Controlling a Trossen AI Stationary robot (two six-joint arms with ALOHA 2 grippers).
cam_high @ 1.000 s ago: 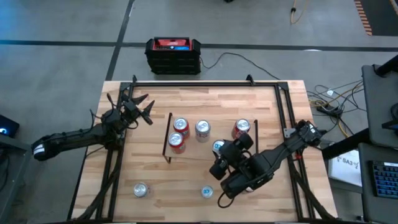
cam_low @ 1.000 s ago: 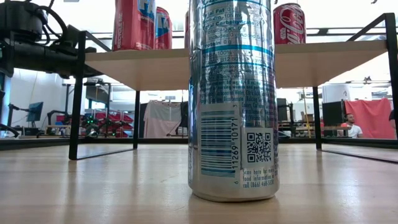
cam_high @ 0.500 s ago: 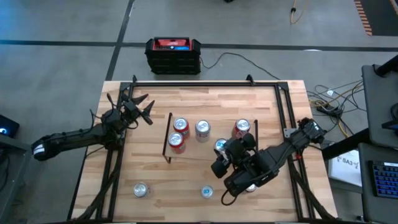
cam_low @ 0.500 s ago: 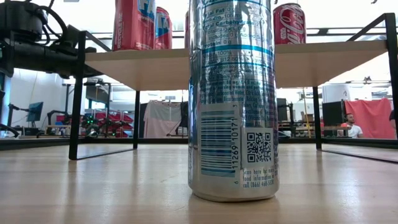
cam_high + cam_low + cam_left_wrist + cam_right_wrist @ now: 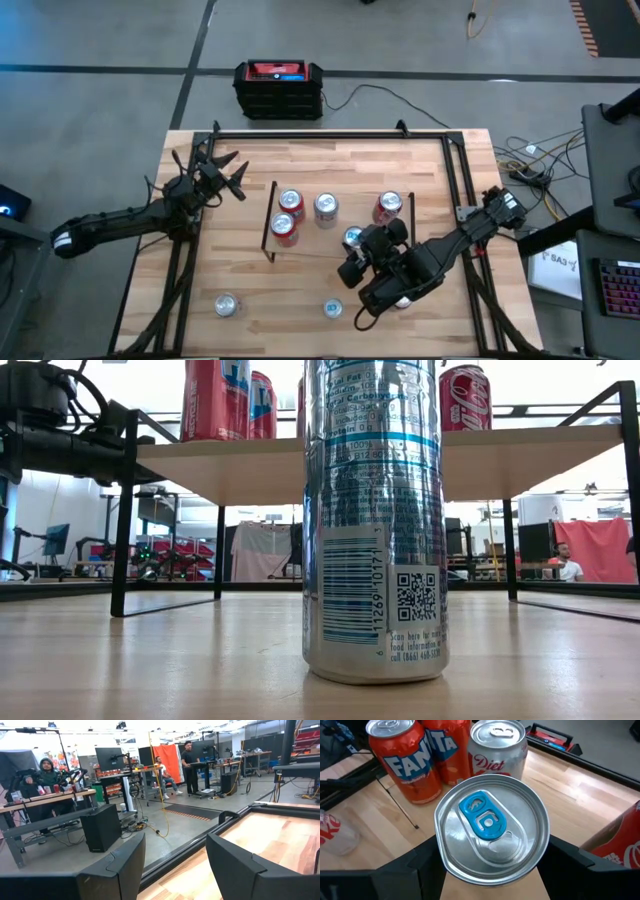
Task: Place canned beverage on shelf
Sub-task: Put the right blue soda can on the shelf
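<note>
Silver blue-tabbed can (image 5: 491, 827) sits clamped in the right gripper (image 5: 357, 243) at frame centre; four cans (image 5: 326, 206) top the shelf (image 5: 340, 238), three on the tabletop (image 5: 240, 275); left gripper (image 5: 222, 172) jaws apart, upper left.

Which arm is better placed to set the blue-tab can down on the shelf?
Right: its gripper already grips the blue-tab can over the shelf; the left gripper waits empty beside it.

Silver can with a blue tab (image 5: 487, 832) sits upright between the right gripper's (image 5: 352, 240) fingers, right over the shelf (image 5: 340, 232), a low light-wood board on thin black legs. At its 11 o'clock: two orange Fanta cans (image 5: 402, 757); at 12, a Diet Coke (image 5: 498, 745).
</note>
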